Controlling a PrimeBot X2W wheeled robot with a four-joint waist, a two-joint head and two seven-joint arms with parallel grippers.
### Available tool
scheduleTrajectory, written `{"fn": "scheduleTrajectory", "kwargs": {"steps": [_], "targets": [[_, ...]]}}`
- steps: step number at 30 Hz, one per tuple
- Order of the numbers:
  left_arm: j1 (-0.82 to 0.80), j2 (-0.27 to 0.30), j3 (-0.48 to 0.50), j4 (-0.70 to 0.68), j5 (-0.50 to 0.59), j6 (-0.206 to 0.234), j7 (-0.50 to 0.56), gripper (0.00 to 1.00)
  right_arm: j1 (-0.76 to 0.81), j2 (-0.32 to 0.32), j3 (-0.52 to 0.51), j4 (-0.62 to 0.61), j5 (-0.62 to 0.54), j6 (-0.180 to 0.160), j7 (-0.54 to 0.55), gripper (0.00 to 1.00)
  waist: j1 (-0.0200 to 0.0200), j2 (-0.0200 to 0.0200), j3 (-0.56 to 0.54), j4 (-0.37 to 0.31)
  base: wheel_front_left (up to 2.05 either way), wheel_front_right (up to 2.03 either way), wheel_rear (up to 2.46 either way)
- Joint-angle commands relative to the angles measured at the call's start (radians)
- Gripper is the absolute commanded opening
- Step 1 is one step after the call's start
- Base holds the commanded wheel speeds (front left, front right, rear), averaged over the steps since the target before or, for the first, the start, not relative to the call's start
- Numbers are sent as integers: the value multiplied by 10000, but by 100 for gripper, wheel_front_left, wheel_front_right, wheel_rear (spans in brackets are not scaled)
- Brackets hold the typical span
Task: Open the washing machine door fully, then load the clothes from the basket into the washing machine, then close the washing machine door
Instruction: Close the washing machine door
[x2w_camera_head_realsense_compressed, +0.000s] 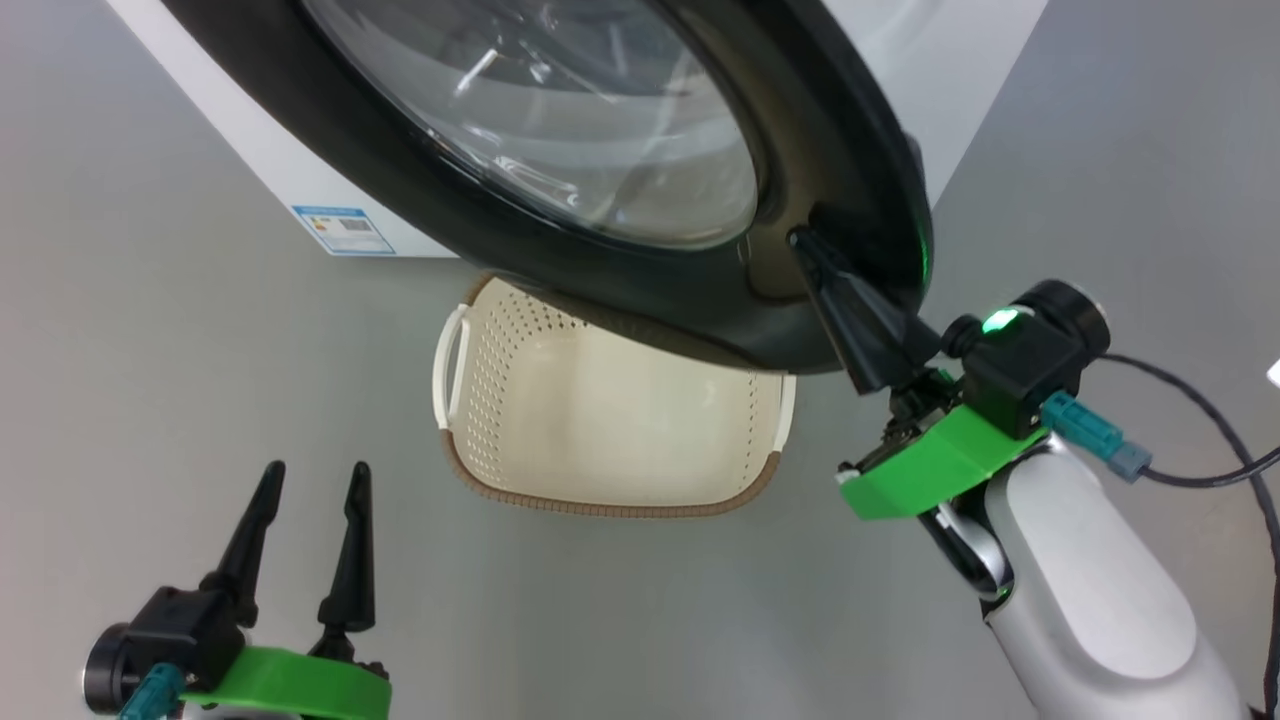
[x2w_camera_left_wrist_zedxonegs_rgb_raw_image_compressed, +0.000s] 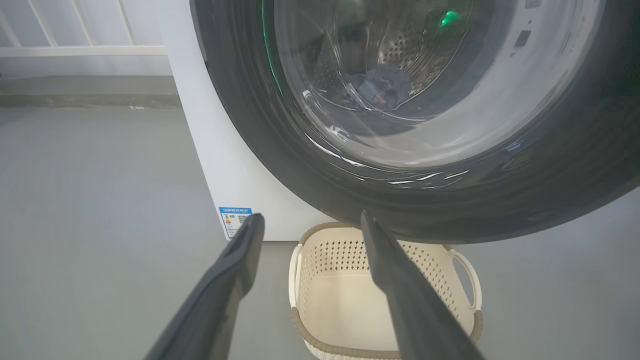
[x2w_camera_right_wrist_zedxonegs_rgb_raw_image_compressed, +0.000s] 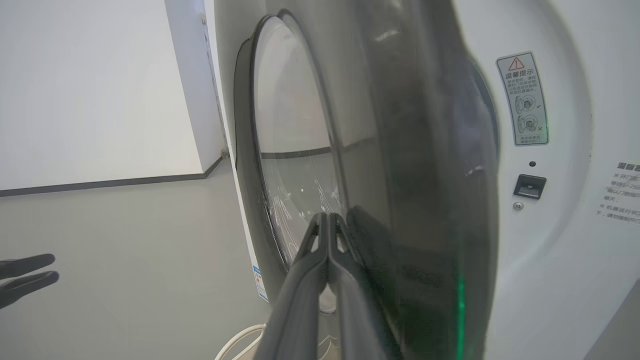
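Near left: left tool, fingers wide apart, holding nothing. Centre: empty basket on the floor before the washing machine, under the partly open washing machine door. Through the glass: the clothes, already in the drum. Right: right tool, fingers pressed together, tips against the door's black rim. Seems rigid, heavy, slick; pushes best at that rim, off the fragile glass.

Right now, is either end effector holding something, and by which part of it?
Nothing is held. The left end effector is open. The right end effector is shut, its tips against the black ring of the washing machine door, gripping nothing.
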Motion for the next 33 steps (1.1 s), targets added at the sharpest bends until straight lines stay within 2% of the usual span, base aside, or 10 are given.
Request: {"fn": "scheduleTrajectory", "kwargs": {"steps": [1,18,33], "targets": [[-305,149,328,-329,64,-23,-65,100,-269,32,32,-217,-123,62,-48,0,0,0,197,-64,0,0,0],[-533,282,114,-726,57,-23,-65,100,-1511,-127,-258,243,-146,62,-48,0,0,0,852,-50,0,0,0],[-756,406,25,-1029,95,-23,-65,100,-2897,-514,-450,591,-274,62,-48,0,0,0,1656,18,0,0,0]]}}
